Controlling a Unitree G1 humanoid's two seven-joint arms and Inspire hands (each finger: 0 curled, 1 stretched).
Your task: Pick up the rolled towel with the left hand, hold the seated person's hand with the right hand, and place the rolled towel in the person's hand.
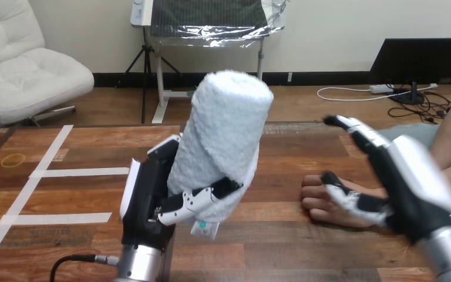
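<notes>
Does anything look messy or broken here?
No, nothing stands out. The rolled towel is neatly wound and nearly upright in the left hand. The person's hand lies on the table, with the right hand open close by it.

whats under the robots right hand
The person's hand lies on the table under the right hand, its fingers showing toward the view's left. The right hand covers the rest of it toward the wrist, so whether the two touch cannot be told.
</notes>
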